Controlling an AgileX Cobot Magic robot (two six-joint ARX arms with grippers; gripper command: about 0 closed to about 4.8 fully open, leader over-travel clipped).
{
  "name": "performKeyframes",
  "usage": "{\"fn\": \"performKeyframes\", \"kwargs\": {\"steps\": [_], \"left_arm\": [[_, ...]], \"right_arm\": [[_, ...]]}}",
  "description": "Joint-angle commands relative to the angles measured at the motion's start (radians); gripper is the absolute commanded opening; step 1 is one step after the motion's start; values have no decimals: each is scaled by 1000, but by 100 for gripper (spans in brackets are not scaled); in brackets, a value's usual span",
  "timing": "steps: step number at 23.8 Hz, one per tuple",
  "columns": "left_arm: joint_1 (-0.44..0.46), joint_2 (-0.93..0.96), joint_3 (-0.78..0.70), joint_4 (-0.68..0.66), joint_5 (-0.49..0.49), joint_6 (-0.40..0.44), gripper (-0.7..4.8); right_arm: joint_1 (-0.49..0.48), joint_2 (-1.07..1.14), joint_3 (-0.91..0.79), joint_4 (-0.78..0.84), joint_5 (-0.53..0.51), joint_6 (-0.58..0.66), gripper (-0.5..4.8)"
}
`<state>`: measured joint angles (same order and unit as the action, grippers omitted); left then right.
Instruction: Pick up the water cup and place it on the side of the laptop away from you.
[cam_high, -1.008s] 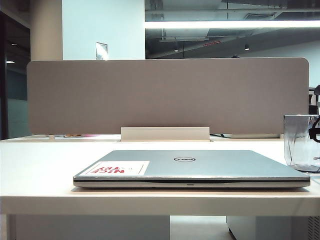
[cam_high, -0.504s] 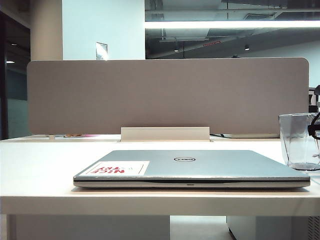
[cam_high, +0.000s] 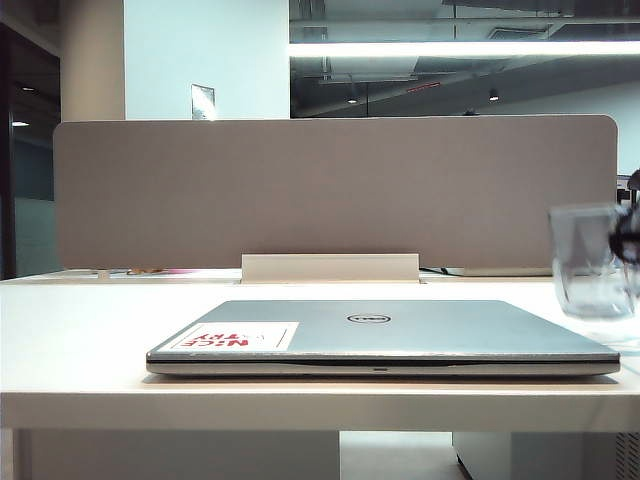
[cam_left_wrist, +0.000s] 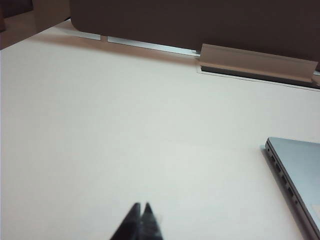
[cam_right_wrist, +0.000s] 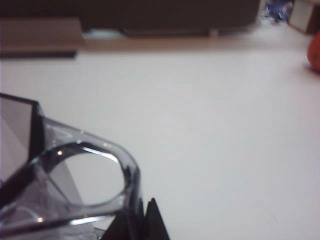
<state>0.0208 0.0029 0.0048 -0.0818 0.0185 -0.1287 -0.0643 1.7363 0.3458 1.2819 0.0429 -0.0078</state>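
Note:
The closed silver-grey laptop (cam_high: 380, 335) lies flat in the middle of the white table, with its sticker near the front left corner. The clear faceted water cup (cam_high: 590, 262) hangs blurred just above the table, beyond the laptop's right end. My right gripper (cam_high: 628, 245) shows as a dark shape at the cup's right side. In the right wrist view the right gripper (cam_right_wrist: 145, 202) is shut on the water cup (cam_right_wrist: 75, 175) at its handle. My left gripper (cam_left_wrist: 141, 206) is shut and holds nothing, over bare table to the left of the laptop (cam_left_wrist: 300, 165).
A grey divider panel (cam_high: 335, 190) runs along the back of the table (cam_high: 80, 330), with a white cable cover (cam_high: 330, 267) at its foot behind the laptop. An orange object (cam_right_wrist: 315, 52) sits far off on the table in the right wrist view.
The water cup has risen off the table and shifted a little to the left, now blurred with motion. The laptop and the left arm have not moved.

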Motion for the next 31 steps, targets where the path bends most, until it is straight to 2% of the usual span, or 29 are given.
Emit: {"fn": "performKeyframes", "kwargs": {"steps": [1,6,12,13,15,18,24,31], "left_arm": [[0,1,3,-15,4,-3,-6],[0,1,3,-18,5,-3,-6],[0,1,3,-19,5,-3,-6],[0,1,3,-19,5,-3,-6],[0,1,3,-19,5,-3,-6],[0,1,3,-19,5,-3,-6],[-1,1,3,-20,5,-3,-6],[-1,1,3,-26,5,-3,-6]], "right_arm": [[33,-37,26,35,-16,7,-3],[111,-48,96,-48,-20,8,-3],[211,-48,276,-275,-20,8,-3],[226,-48,344,-359,-23,8,-3],[231,-48,445,-486,-67,8,-3],[232,-41,533,-569,-103,7,-3],[232,27,681,-636,-191,7,-3],[231,145,761,-635,-290,-4,-3]]}}
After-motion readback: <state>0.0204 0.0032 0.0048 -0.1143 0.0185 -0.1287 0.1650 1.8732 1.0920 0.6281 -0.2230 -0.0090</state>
